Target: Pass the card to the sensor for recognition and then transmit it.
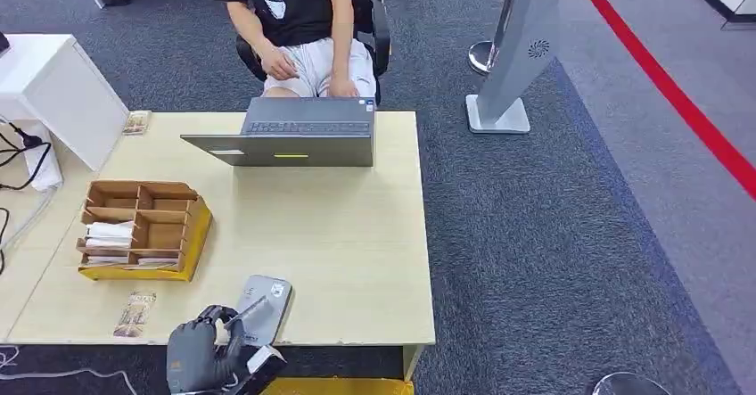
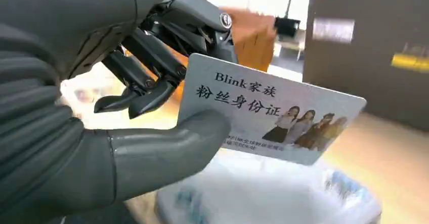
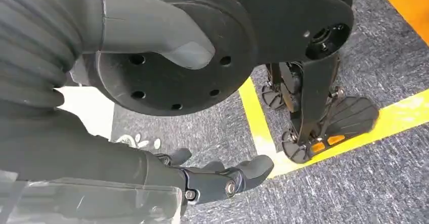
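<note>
Left hand (image 2: 126, 133) pinches card (image 2: 273, 110) over sensor (image 1: 265, 306) at table (image 1: 357, 234) front edge; card white, "Blink" text, printed figures. Right hand (image 3: 212, 178) hangs, fingers apart, empty.

The card (image 2: 273, 110) is white, printed with dark characters and a small picture of a group of figures. It sits tilted just above the pale grey sensor (image 1: 265, 304), which lies flat at the table's near edge.
</note>
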`<action>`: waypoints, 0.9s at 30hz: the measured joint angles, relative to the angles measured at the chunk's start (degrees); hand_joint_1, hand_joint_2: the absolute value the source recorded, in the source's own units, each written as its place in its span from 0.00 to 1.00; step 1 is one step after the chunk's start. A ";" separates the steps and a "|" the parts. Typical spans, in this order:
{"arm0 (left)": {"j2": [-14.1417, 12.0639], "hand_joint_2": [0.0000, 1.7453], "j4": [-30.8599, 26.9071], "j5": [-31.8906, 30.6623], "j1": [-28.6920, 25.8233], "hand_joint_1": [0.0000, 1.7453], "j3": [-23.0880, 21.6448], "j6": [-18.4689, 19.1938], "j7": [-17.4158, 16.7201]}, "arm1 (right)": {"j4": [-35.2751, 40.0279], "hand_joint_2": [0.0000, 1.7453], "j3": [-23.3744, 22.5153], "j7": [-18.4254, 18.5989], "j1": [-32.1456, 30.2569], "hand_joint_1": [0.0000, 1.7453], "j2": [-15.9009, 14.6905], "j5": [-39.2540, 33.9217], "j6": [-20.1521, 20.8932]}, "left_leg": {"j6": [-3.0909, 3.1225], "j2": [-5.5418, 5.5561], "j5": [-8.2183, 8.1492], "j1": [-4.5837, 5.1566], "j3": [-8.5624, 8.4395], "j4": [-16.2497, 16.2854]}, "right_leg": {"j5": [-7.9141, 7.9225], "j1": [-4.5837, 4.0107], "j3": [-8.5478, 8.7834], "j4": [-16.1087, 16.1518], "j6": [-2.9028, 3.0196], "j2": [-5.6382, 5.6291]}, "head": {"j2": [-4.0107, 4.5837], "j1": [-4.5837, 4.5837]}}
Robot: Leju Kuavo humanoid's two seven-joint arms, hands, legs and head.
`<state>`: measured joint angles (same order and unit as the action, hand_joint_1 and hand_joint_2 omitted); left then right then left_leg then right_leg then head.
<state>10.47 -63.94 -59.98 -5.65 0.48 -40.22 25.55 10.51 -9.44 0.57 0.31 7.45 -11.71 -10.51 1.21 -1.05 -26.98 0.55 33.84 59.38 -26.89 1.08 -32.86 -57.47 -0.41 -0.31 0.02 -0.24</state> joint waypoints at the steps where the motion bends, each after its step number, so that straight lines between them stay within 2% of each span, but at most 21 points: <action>1: -0.33 1.00 -2.38 -0.22 -0.07 1.00 -0.48 -0.02 -0.61 | 0.00 1.00 -0.02 0.04 0.00 0.00 0.00 0.17 0.04 | 0.00 0.01 0.01 0.00 0.00 0.00 | 0.00 0.00 0.00 0.00 0.00 0.01 | 0.00 -0.02; 5: -2.54 1.00 -10.47 -1.38 -0.02 1.00 -3.35 -0.02 -3.41 | 0.00 1.00 0.00 0.24 0.01 0.00 0.00 1.29 0.59 | -0.02 0.01 0.02 -0.01 -0.01 0.00 | 0.01 -0.01 0.01 0.00 0.00 0.01 | 0.00 0.02; 9: -4.85 1.00 -17.29 -2.78 0.47 1.00 -5.81 -0.02 -4.18 | 0.00 1.00 0.00 0.48 0.02 0.00 0.00 1.97 0.94 | -0.04 0.01 0.04 -0.03 -0.01 0.00 | 0.02 -0.02 0.01 -0.01 0.01 0.00 | 0.00 0.04; 16: -8.33 1.00 -23.62 -3.56 3.02 1.00 -6.84 -0.02 -5.40 | 0.00 1.00 0.00 0.63 0.08 0.00 0.00 3.06 1.20 | -0.02 0.00 0.06 -0.03 -0.02 0.00 | 0.05 -0.02 0.02 -0.01 0.01 0.00 | 0.00 0.04; 18: -8.92 1.00 -24.39 -4.00 3.36 1.00 -6.86 -0.02 -5.40 | 0.00 1.00 0.00 0.66 0.09 0.00 0.00 3.12 1.20 | -0.03 0.00 0.06 -0.03 -0.02 0.00 | 0.05 -0.02 0.01 -0.01 0.01 0.00 | 0.00 0.04; 21: -10.42 1.00 -24.71 -4.14 5.52 1.00 -6.73 0.02 -7.53 | 0.00 1.00 0.00 1.05 0.19 0.00 0.00 4.37 1.81 | 0.01 0.04 0.10 -0.04 0.01 0.00 | 0.08 -0.02 0.00 -0.01 -0.03 0.02 | 0.00 -0.02; 24: -14.82 1.00 -20.03 -1.64 12.57 1.00 -5.53 0.57 -10.49 | 0.00 1.00 0.13 1.55 0.54 0.00 -0.13 5.64 2.51 | -0.09 0.07 0.26 -0.09 0.06 -0.01 | 0.22 -0.08 -0.03 -0.02 0.12 0.05 | 0.00 0.00; 27: -17.97 1.00 -15.75 -0.37 17.80 1.00 -4.13 0.55 -10.51 | 0.02 1.00 0.15 1.68 0.63 0.00 -0.26 6.05 2.82 | -0.15 0.04 0.37 -0.13 0.06 -0.02 | 0.28 -0.14 -0.07 -0.03 0.19 0.05 | 0.00 0.15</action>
<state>-7.50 -79.69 -60.35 12.15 -3.65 -39.67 15.04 10.54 -9.29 2.25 0.94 7.19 -5.66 -7.69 1.06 -1.01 -26.61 0.42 33.90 59.36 -26.60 0.93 -32.93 -57.51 -0.22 -0.26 0.02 -0.09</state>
